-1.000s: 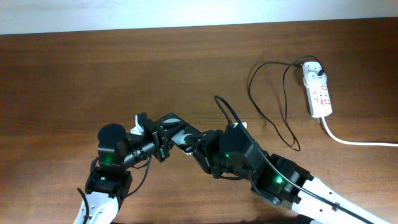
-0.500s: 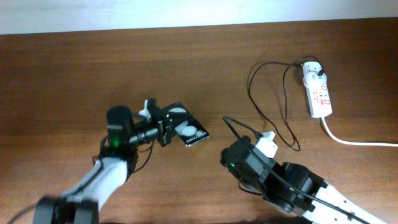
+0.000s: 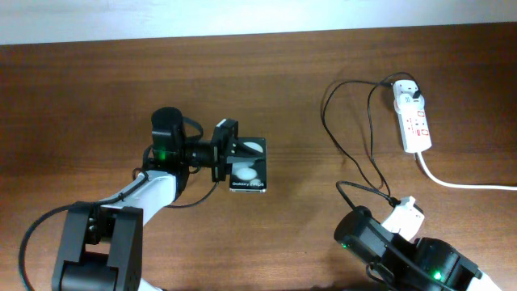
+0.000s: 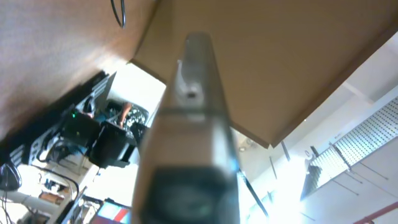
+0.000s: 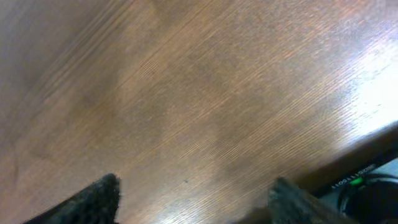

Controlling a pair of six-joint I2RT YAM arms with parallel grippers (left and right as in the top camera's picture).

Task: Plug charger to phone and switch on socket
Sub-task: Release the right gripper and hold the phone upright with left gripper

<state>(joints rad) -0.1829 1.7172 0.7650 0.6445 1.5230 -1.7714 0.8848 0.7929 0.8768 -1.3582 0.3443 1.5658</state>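
Note:
The black phone (image 3: 249, 166), with two white blobs and white text on its face, is held at its left edge by my left gripper (image 3: 229, 151), which is shut on it. In the left wrist view my gripper's shut fingers fill the middle, blurred. The black charger cable (image 3: 367, 153) loops over the table at the right, apart from the phone; its white adapter (image 3: 408, 91) sits in the far end of the white socket strip (image 3: 414, 124). My right gripper (image 5: 196, 198) is open and empty over bare wood; its arm (image 3: 363, 238) is at the lower right.
The strip's thick white cord (image 3: 460, 183) runs off the right edge. The table's front edge (image 5: 367, 149) shows close to the right gripper. The left wrist view looks past the table's edge into the room.
The right arm has drawn back from the phone to the lower right. The left gripper has carried the phone a little to the right and turned it. The cable's end now lies at the right.

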